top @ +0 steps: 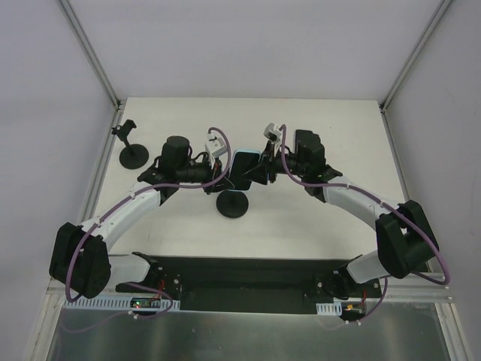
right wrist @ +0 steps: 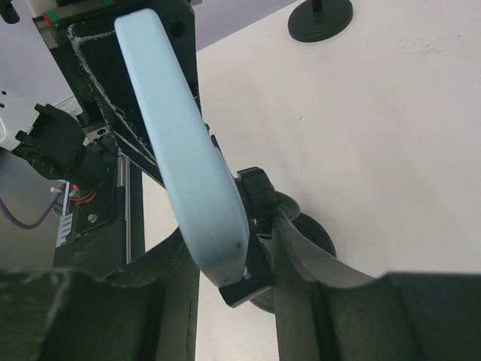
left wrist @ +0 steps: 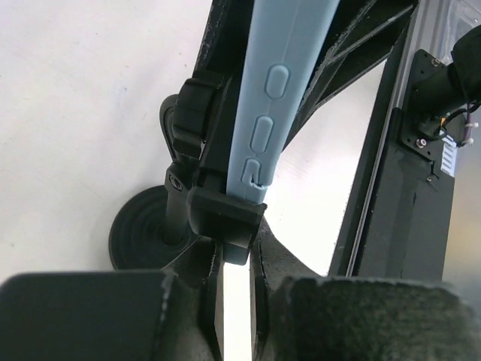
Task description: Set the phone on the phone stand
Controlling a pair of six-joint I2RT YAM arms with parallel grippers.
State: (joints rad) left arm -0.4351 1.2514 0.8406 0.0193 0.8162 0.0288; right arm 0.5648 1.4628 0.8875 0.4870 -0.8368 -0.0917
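The light blue phone (top: 242,167) stands on edge in the cradle of a black phone stand (top: 233,204) at the table's middle. My left gripper (top: 223,170) comes in from the left. In the left wrist view its fingertips (left wrist: 207,265) close narrowly at the cradle lip, just under the phone's (left wrist: 264,98) near end. My right gripper (top: 262,168) comes in from the right. In the right wrist view its jaws are partly open, one on each side of the phone (right wrist: 188,158) and the cradle (right wrist: 252,282). Its right finger (right wrist: 301,248) lies against the stand's knob.
A second black phone stand (top: 133,153) is at the back left of the table, also in the right wrist view (right wrist: 319,19). The black base rail (top: 240,282) runs along the near edge. Enclosure posts rise at the back corners.
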